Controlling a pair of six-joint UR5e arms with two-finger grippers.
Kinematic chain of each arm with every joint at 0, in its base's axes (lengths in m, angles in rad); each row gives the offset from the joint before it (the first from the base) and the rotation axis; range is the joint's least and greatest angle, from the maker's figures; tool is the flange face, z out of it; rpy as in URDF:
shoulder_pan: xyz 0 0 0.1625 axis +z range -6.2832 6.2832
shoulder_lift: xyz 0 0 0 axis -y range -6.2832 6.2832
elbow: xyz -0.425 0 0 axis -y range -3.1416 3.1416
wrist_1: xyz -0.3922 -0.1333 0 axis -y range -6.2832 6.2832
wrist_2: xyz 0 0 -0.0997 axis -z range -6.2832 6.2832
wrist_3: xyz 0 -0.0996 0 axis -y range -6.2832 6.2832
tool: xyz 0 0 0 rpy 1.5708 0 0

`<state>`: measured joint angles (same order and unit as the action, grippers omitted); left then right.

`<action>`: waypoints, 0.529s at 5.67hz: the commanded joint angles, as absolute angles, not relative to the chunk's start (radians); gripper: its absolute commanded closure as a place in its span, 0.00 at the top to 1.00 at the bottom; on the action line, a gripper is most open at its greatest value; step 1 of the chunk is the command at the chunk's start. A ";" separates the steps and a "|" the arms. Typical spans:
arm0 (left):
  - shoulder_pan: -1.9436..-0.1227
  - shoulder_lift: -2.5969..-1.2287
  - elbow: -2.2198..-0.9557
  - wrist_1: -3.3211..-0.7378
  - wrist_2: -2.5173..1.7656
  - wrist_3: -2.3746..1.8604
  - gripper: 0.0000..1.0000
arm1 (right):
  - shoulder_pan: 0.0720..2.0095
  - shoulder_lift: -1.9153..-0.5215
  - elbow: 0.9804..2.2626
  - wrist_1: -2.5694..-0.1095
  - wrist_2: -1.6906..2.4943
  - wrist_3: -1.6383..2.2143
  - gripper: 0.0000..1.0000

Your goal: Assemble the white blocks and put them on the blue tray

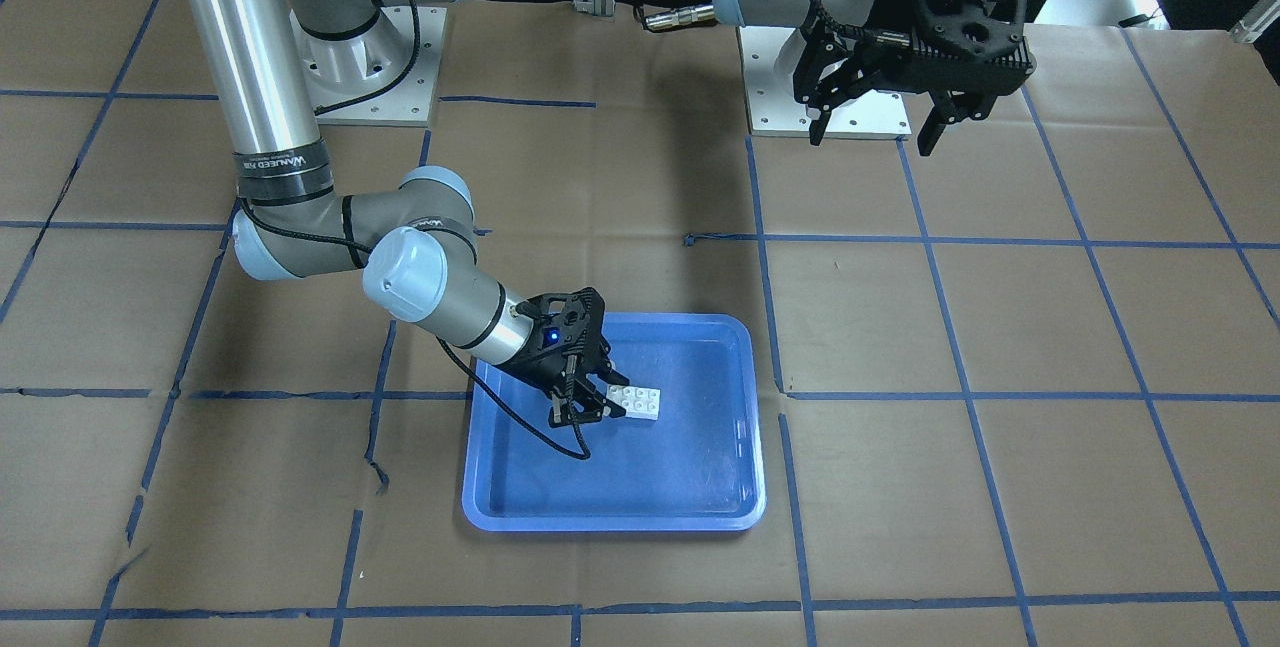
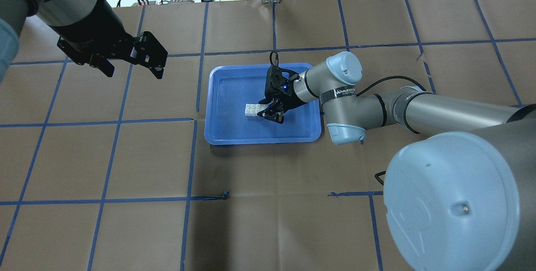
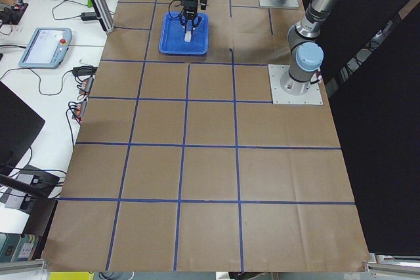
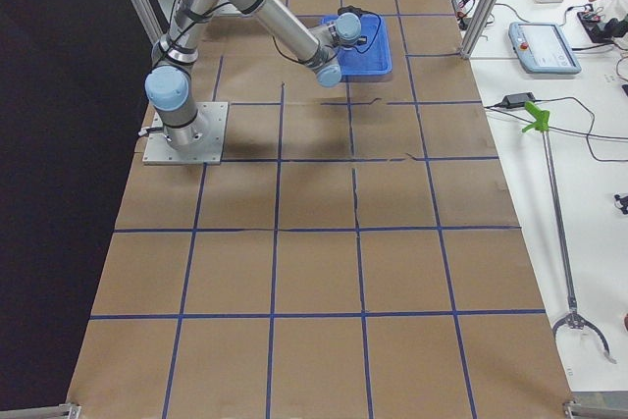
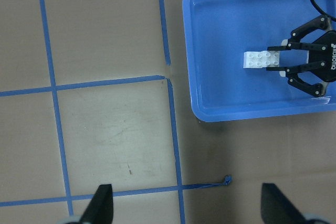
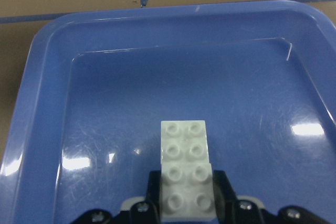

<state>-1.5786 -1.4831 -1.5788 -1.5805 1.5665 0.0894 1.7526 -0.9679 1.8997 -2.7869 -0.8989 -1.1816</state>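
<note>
The two white blocks [image 6: 186, 166] are together in one short bar, the near one a step higher. The bar lies on the floor of the blue tray [image 6: 47, 77], near its middle. My right gripper [image 6: 186, 203] is low in the tray, shut on the near end of the bar, with a finger on each side. The same shows in the front view: gripper [image 1: 595, 402], blocks [image 1: 633, 401], tray [image 1: 610, 519]. It also shows from overhead: gripper [image 2: 264, 109], blocks [image 2: 252, 109]. My left gripper [image 2: 134, 70] is open and empty, held high to the tray's left. Its wrist view looks down on the blocks [image 5: 262, 59].
The table is covered in brown paper with a blue tape grid [image 2: 194, 120]. The two arm base plates [image 1: 840, 97] stand at the robot's side. The right arm's black cable [image 1: 520, 422] hangs over the tray's edge.
</note>
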 commanded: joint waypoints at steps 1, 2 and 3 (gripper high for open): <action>-1.578 -1.482 -1.578 -1.580 1.566 0.091 0.99 | 1.756 -0.968 1.914 -2.786 -0.899 -1.186 0.23; -1.578 -1.480 -1.577 -1.580 1.568 0.091 0.99 | 1.756 -0.968 1.914 -2.792 -0.899 -1.186 0.23; -1.578 -1.480 -1.578 -1.580 1.568 0.089 0.99 | 1.756 -0.968 1.911 -2.802 -0.899 -1.186 0.23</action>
